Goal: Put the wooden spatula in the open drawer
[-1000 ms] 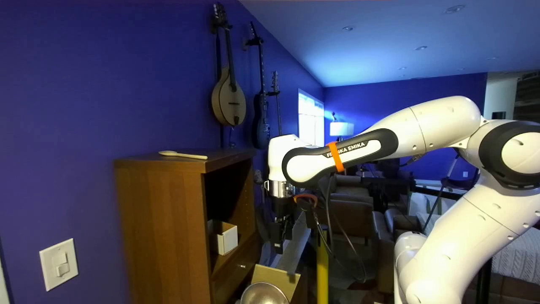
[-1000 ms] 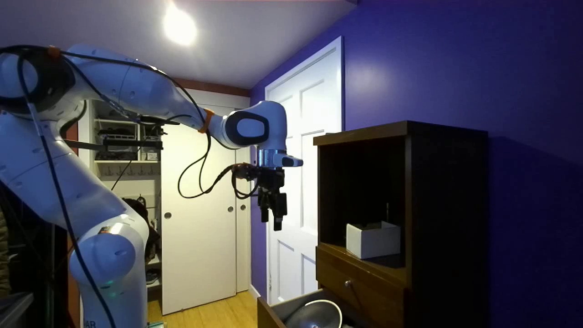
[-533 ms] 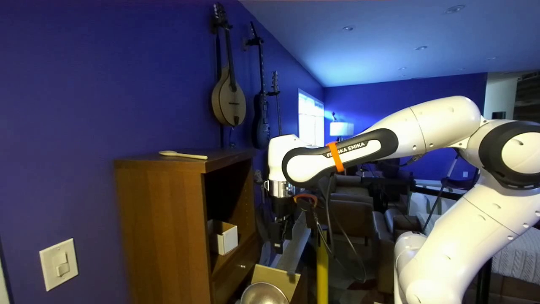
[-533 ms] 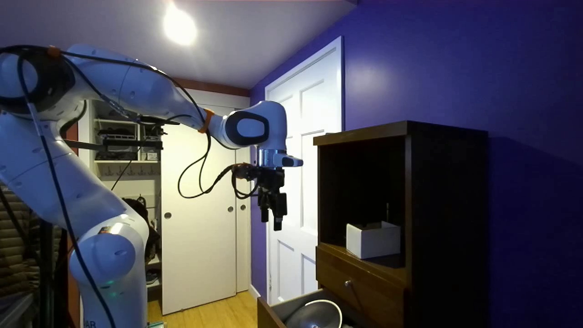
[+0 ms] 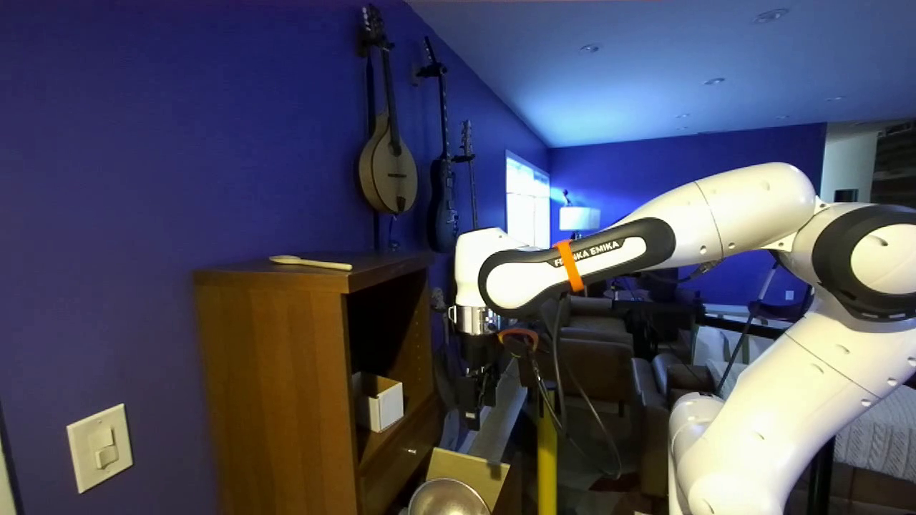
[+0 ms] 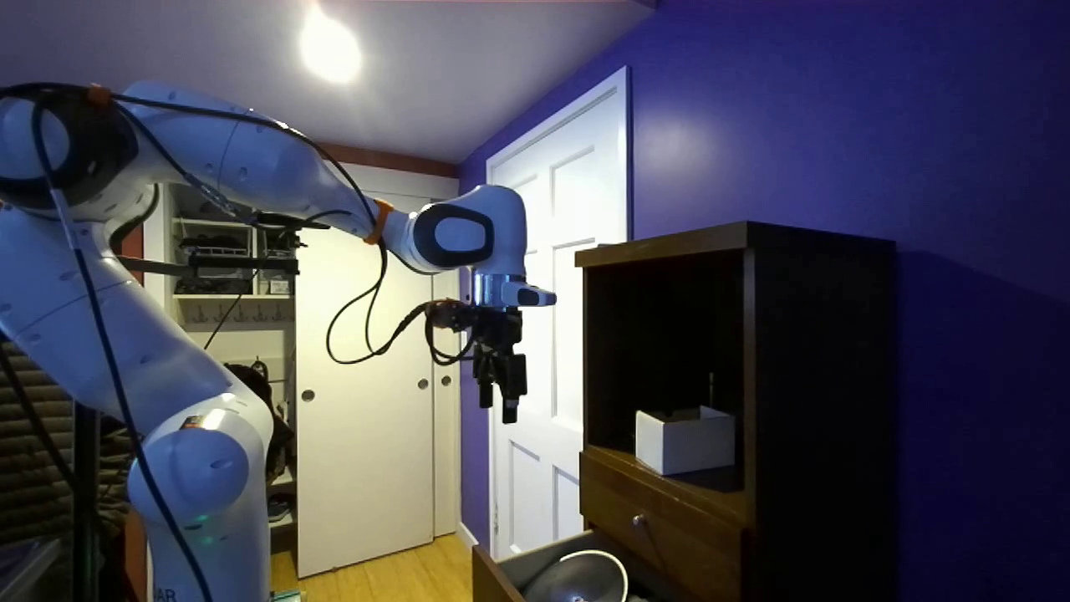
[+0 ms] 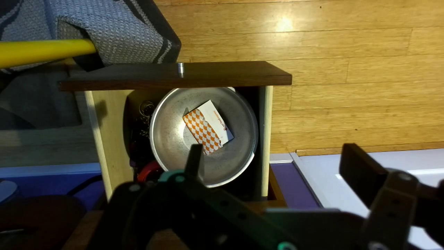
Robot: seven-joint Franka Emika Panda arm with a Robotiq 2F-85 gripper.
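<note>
Long, slim pale-wood spatula (image 5: 313,263), higher than the black, wide-spread, unladen gripper (image 7: 273,155): pickup is judged pending, upward reach required.

In an exterior view we see the ceiling light (image 6: 330,48) glare, and shadow on the wall (image 6: 982,351) beyond the rear corner of the cabinet top (image 6: 664,245); in the wrist view, the gripper (image 7: 274,158) blurs.

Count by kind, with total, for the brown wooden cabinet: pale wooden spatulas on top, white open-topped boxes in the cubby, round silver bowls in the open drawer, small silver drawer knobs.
Pale wooden spatula: 1
White open-topped box: 1
Round silver bowl: 1
Small silver drawer knobs: 2 (open drawer, shut drawer above)
Total: 5
</note>
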